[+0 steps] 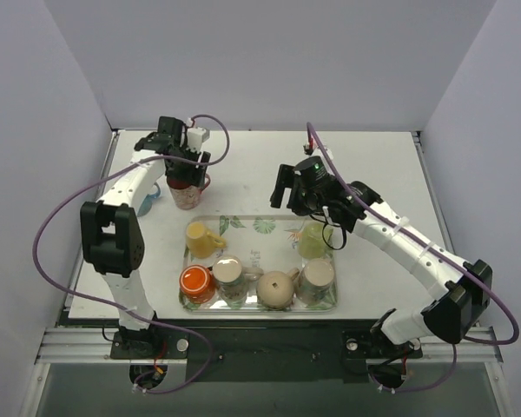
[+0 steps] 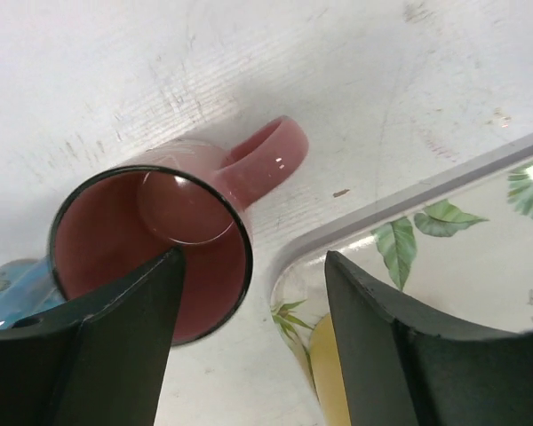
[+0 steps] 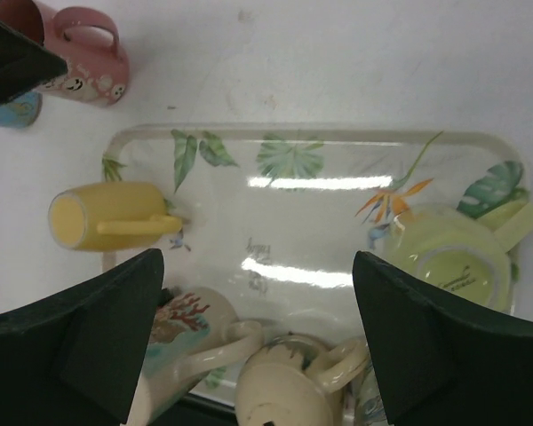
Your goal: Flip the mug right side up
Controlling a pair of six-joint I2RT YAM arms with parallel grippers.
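Observation:
The pink mug [image 1: 187,193] stands upright on the table just left of the tray, its mouth facing up in the left wrist view [image 2: 151,253] and its handle [image 2: 266,160] pointing toward the tray. It also shows in the right wrist view [image 3: 84,58], with smiley faces on it. My left gripper [image 1: 187,170] is open directly above it. In its own view [image 2: 251,257] one finger [image 2: 115,346] is over the mug's mouth and the other [image 2: 400,346] is over the tray corner. My right gripper [image 1: 300,186] hangs open and empty above the tray [image 3: 258,257].
The leaf-patterned tray [image 1: 262,228] holds an upside-down yellow mug [image 1: 201,239], an upside-down light green mug [image 1: 313,241], an orange mug [image 1: 195,280] and several cream ones along its near edge. A blue object [image 2: 9,284] sits left of the pink mug.

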